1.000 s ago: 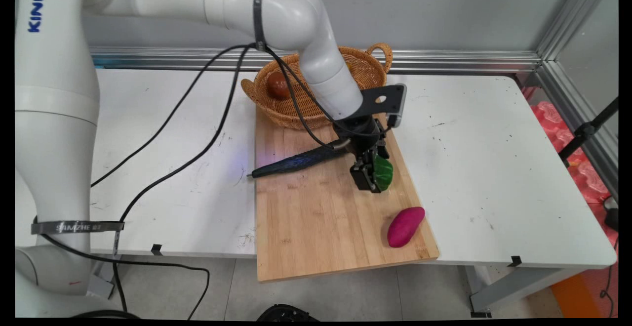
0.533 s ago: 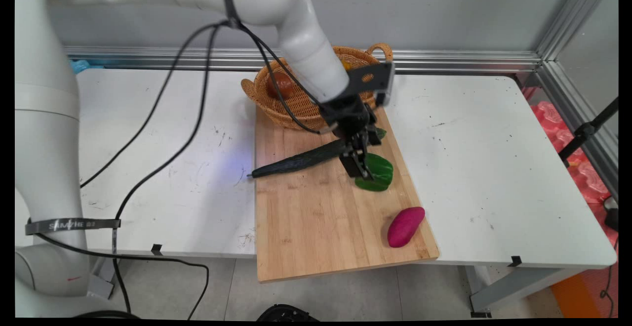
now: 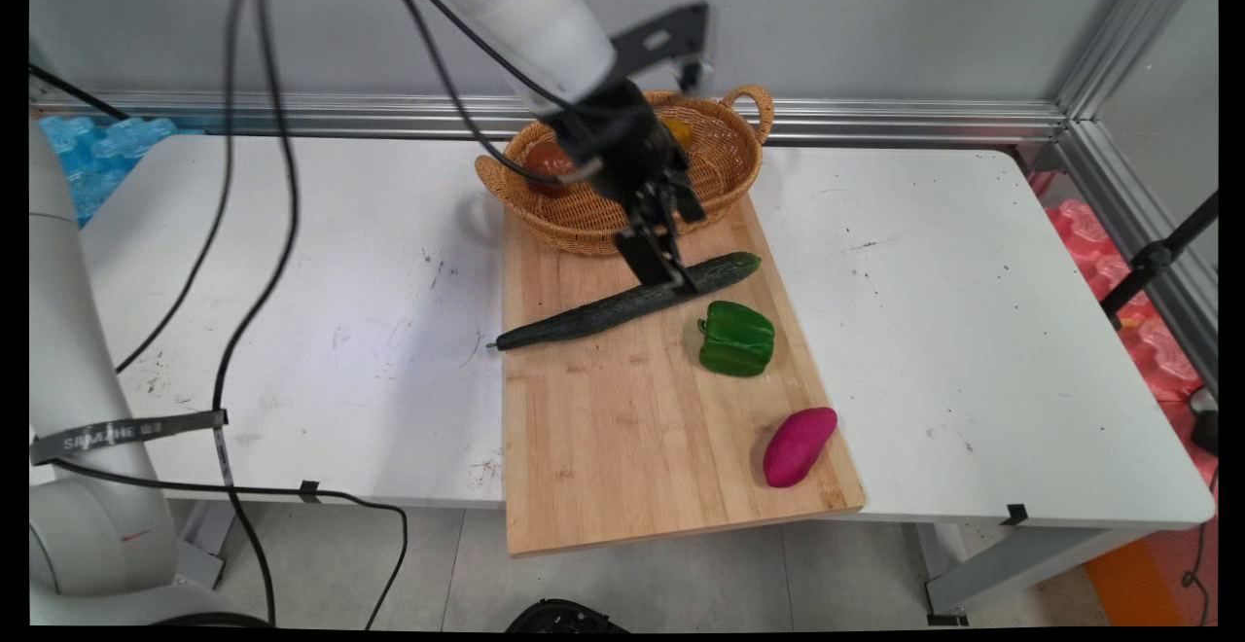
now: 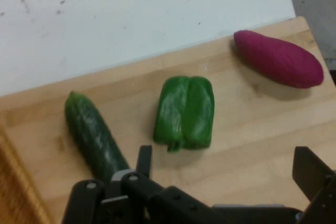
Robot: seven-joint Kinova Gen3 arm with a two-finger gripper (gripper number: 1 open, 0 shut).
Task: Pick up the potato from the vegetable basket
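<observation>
Nearest the camera, at the front right corner of the wooden cutting board (image 3: 622,447): a magenta sweet potato (image 3: 799,445), lying alone, well apart from the gripper. Seen too in the hand view (image 4: 279,59), near the board's edge beside bare white desk (image 3: 973,331).

Farther back on the board's right side: a green bell pepper (image 3: 737,338), lying on its side, free of the gripper, just in front of the cucumber but not touching it. In the hand view, lobed side up (image 4: 185,112), between cucumber and sweet potato.

Behind that: a long dark green cucumber (image 3: 622,303), lying diagonally across the board, thin tip poking past the board's left edge onto the desk, thick end toward the right edge. Blunt end plain in the hand view (image 4: 92,136).

Above the cucumber's right half: the black gripper (image 3: 669,267), raised off the board, holding nothing. Jaws wide apart in the hand view (image 4: 226,169), one finger low at left, the other at the right edge.

Farthest back: a woven wicker basket (image 3: 574,209) overlapping the board's rear edge, partly hidden by the arm, with a reddish-brown round item (image 3: 550,160) and something orange (image 3: 678,129) inside.
</observation>
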